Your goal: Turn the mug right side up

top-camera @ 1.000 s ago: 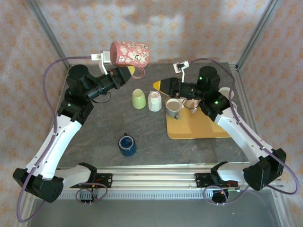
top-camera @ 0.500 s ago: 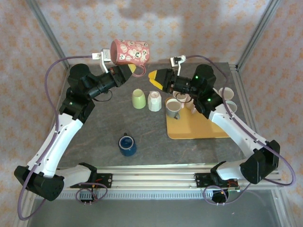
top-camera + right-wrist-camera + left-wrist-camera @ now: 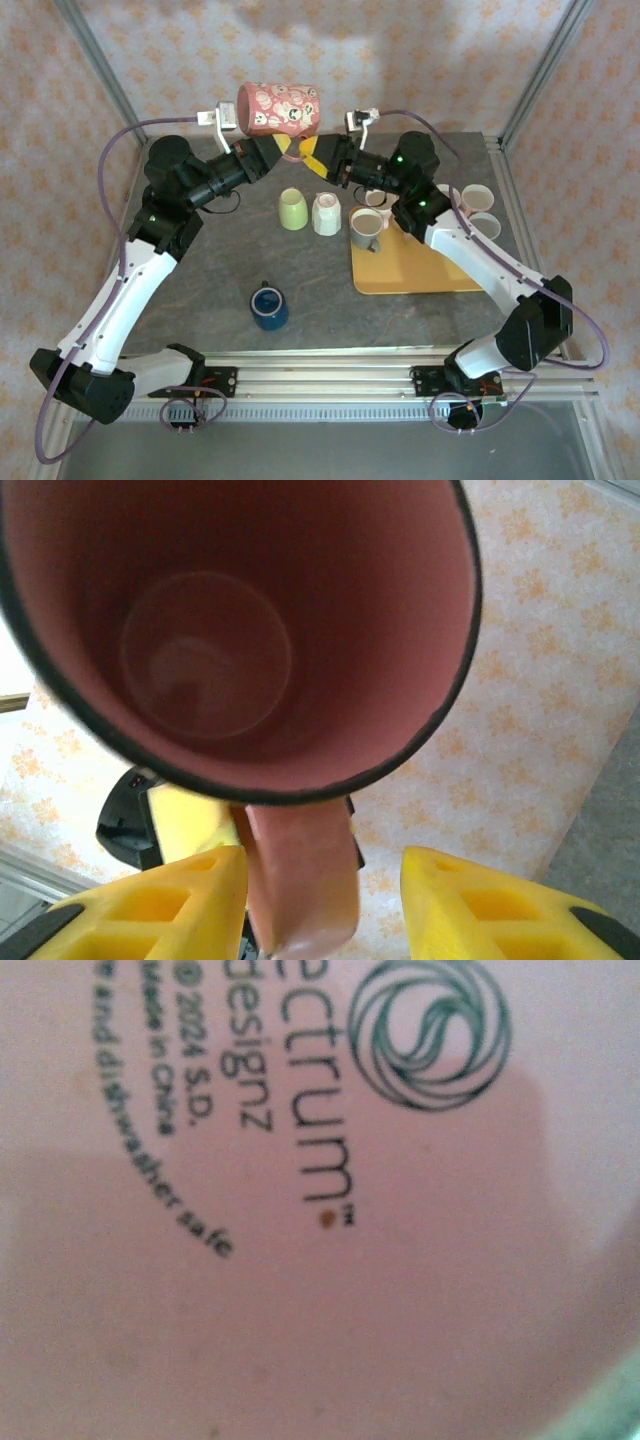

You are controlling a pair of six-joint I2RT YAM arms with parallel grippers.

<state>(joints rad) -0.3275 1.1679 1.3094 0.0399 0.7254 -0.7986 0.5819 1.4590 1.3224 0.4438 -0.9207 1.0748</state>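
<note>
Two grippers meet at the pink patterned mug (image 3: 278,108), lying sideways aloft just above our left gripper (image 3: 283,150), which pinches it. Our right gripper (image 3: 320,892) stands spread astride its handle (image 3: 300,880); mid-handover, we should next close there.

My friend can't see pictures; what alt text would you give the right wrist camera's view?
We look straight into the open mouth of a pink mug with a dark rim. Its handle hangs down between the two yellow fingers of the right claw, with a gap showing on one side. Peach patterned wallpaper lies behind.
</note>
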